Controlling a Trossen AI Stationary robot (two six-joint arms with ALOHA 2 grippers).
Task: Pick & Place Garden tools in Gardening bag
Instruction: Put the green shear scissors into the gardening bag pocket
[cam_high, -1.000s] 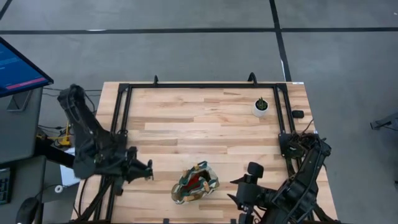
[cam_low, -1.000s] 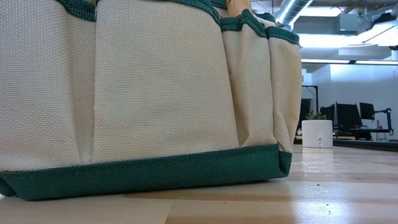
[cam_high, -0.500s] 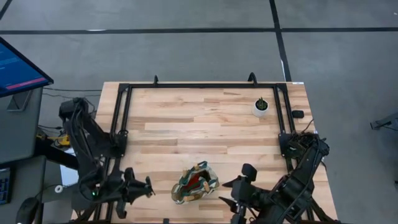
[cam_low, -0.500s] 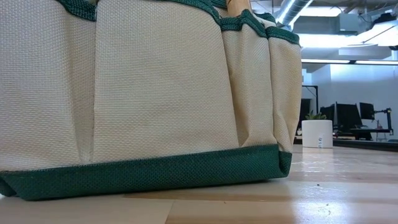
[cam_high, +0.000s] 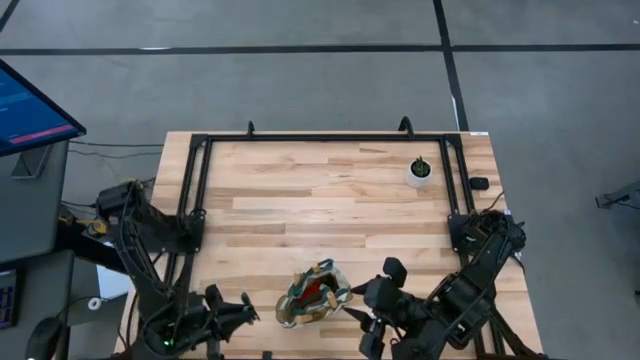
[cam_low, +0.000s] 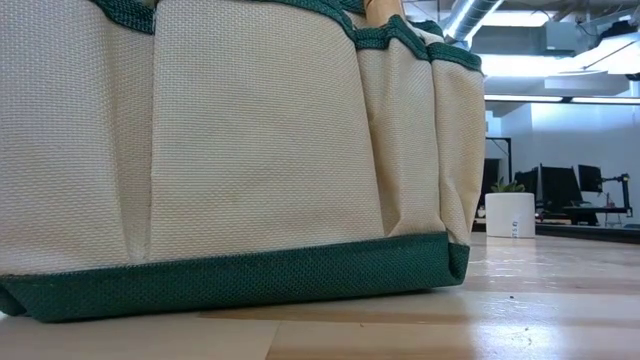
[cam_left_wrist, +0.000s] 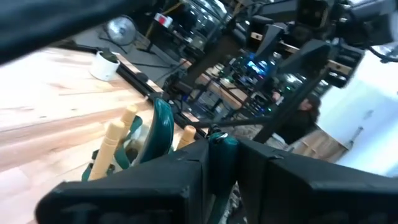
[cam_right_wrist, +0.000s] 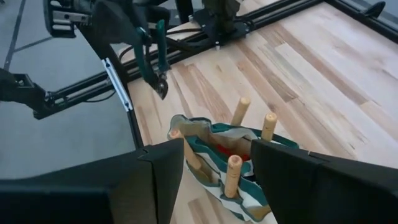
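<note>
The gardening bag (cam_high: 315, 295), tan with green trim and a red inside, stands on its base near the table's near edge. It fills the low view (cam_low: 220, 150). Four light wooden tool handles (cam_right_wrist: 241, 111) stick up out of it; their blades are hidden inside. My left gripper (cam_high: 243, 309) is nearly closed on something green, just left of the bag; it also shows in the right wrist view (cam_right_wrist: 155, 68). My right gripper (cam_high: 358, 303) is open and empty, just right of the bag, its fingers (cam_right_wrist: 163, 168) pointing toward it. No tool lies loose on the table.
A small white pot with a plant (cam_high: 420, 172) stands at the far right of the wooden table (cam_high: 320, 200); it also shows in the low view (cam_low: 510, 213). A black frame (cam_high: 320, 138) runs along the far edge and both sides.
My left arm has drawn back toward the table's near edge, and its gripper now sits lower, beside the bag's left side. My right gripper has gone toward the table's left, closer to the bag. The bag has stayed where it was.
</note>
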